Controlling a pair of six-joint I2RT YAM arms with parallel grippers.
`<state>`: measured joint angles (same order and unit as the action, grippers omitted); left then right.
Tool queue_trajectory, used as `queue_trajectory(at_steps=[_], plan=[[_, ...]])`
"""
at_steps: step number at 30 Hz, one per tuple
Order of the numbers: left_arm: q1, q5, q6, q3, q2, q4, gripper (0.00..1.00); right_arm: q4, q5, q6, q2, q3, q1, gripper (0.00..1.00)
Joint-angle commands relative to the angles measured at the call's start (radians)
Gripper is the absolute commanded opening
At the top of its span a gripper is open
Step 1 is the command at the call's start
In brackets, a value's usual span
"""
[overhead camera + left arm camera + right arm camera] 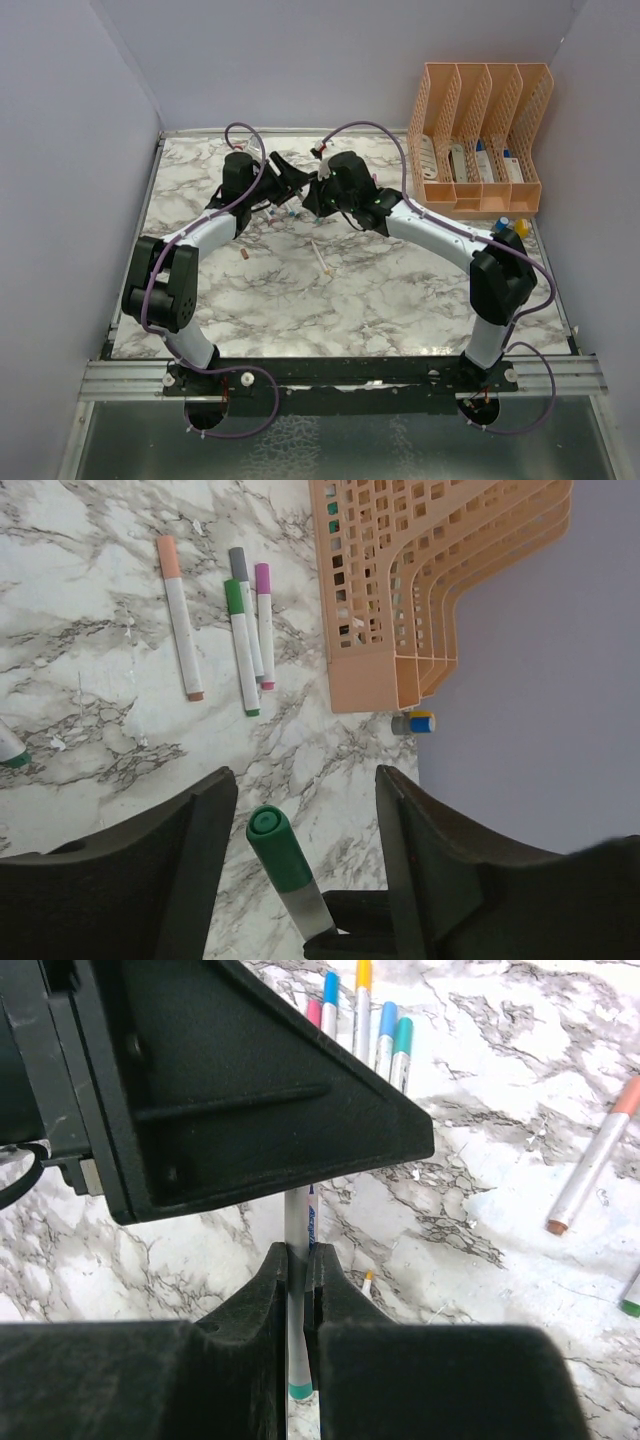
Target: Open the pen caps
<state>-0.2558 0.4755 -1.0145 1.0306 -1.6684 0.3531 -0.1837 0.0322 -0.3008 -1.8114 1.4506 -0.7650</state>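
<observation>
My right gripper (300, 1255) is shut on the white barrel of a pen (298, 1218) with a teal end, and holds it up above the table. The pen's green cap (274, 848) points into my left gripper (305, 776), which is open with a finger on each side of the cap and not touching it. In the top view the two grippers meet at the far middle of the table, left (291, 182) and right (318, 192). Several capped pens lie on the marble, a group (245, 630) in the left wrist view and another (365, 1010) in the right wrist view.
A peach lattice file organiser (480, 135) stands at the back right, also seen in the left wrist view (400, 580). A blue and yellow bottle-like item (415, 723) lies by its corner. A single pen (322, 257) and a small brownish cap (246, 256) lie mid-table.
</observation>
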Motion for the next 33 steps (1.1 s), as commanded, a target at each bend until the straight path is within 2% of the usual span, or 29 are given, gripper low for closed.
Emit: queue_trajectory(at_steps=[1,3,7,18,21,23,24,27,29,30,33], plan=[[-0.003,0.022,-0.007,-0.017,0.025,0.054,0.55,0.028,0.007,-0.008,0.036,-0.019,-0.006,0.01],[-0.003,0.021,-0.008,-0.016,0.027,0.058,0.5,0.027,0.004,-0.007,0.038,-0.021,-0.007,0.01],[-0.003,0.016,-0.014,-0.017,0.027,0.063,0.46,0.03,0.0,-0.005,0.042,-0.032,-0.007,0.01],[-0.003,0.031,-0.027,-0.026,0.021,0.085,0.16,0.047,-0.026,-0.012,0.061,-0.066,-0.007,0.01],[-0.003,0.035,-0.026,-0.03,0.021,0.088,0.0,0.051,-0.032,-0.014,0.063,-0.066,-0.007,0.01],[-0.003,0.038,-0.026,-0.033,0.023,0.09,0.0,0.052,-0.032,-0.014,0.062,-0.064,-0.006,0.03],[-0.003,0.039,-0.026,-0.035,0.025,0.091,0.0,0.048,-0.028,-0.013,0.058,-0.058,-0.006,0.09],[-0.003,0.04,-0.026,-0.038,0.036,0.095,0.0,0.021,-0.015,0.0,0.037,-0.028,-0.006,0.46],[-0.003,0.044,-0.026,-0.038,0.042,0.095,0.0,0.011,-0.01,0.003,0.025,-0.013,-0.007,0.64],[-0.003,0.044,-0.026,-0.037,0.045,0.094,0.0,0.009,-0.007,0.003,0.019,-0.009,-0.007,0.68],[-0.003,0.049,-0.026,-0.033,0.054,0.093,0.0,0.0,0.0,0.003,0.0,0.01,-0.007,0.7]])
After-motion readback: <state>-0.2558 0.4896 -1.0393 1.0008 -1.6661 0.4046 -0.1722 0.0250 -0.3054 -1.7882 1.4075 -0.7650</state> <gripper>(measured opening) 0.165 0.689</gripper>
